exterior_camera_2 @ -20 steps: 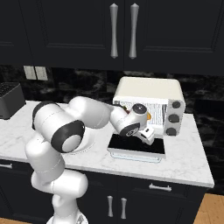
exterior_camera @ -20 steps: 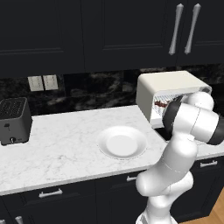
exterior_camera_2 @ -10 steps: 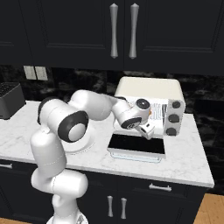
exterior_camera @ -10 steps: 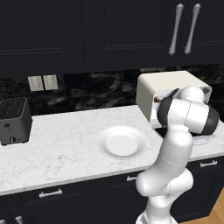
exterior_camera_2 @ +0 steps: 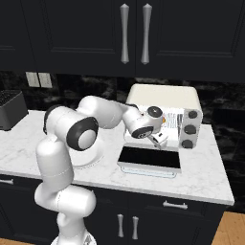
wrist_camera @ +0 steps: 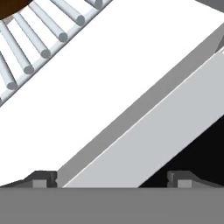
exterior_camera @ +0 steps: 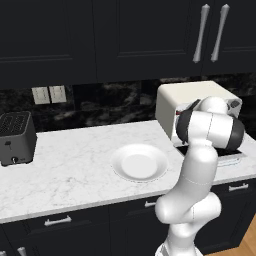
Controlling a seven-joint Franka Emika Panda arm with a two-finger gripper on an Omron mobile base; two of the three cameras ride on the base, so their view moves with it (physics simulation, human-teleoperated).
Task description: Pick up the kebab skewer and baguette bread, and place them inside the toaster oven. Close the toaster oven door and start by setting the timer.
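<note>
The cream-white toaster oven stands at the counter's right end. Its dark glass door lies folded down flat in front. My gripper hovers at the oven mouth just above the door, open, nothing between its fingers. In the hand view the gripper faces the oven's white inside and the wire rack. A dark brown chunk rests on the rack at the top left corner, apparently part of the kebab skewer. A small orange-yellow bit, likely the baguette bread, shows inside behind my wrist.
A white plate sits mid-counter, left of the oven. A black slot toaster stands at the far left. The oven's round knobs are on its right side. Dark cabinets hang above; the counter's front edge is close under the open door.
The arm's elbow has swung a little up and toward the oven, and the hand has turned slightly at the oven mouth. The jaws stay wide apart.
</note>
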